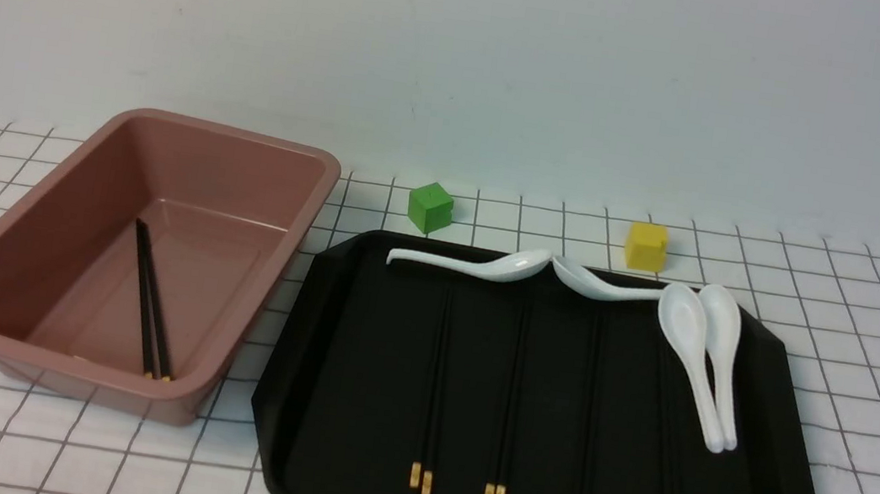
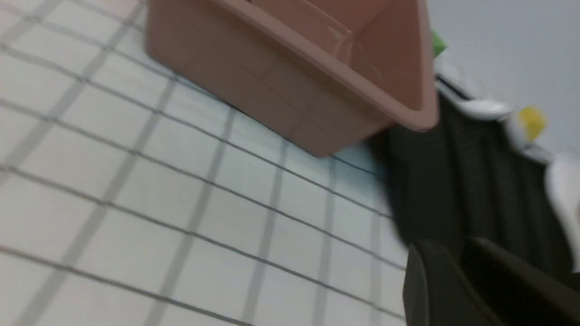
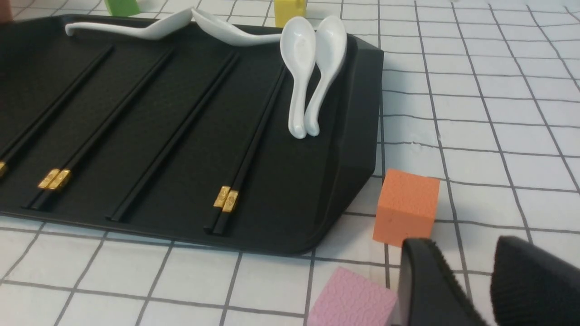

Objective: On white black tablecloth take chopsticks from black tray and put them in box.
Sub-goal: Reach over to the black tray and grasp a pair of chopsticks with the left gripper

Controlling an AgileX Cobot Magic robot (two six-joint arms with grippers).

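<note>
Black chopsticks (image 1: 508, 409) lie in rows on the black tray (image 1: 301, 399); one pair (image 1: 152, 303) lies in the box (image 1: 26, 226), left. Left gripper (image 2: 448, 246) and right gripper (image 3: 464, 246) stand parted, empty. Risk: spoons (image 1: 702, 358) overlapping the rightmost pair (image 1: 671, 490) may get dragged.

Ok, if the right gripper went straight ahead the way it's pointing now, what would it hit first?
Most likely the orange cube, just ahead of the right gripper and roughly in line with one of its fingers. Depth is unclear, so it could pass just beside it.
</note>
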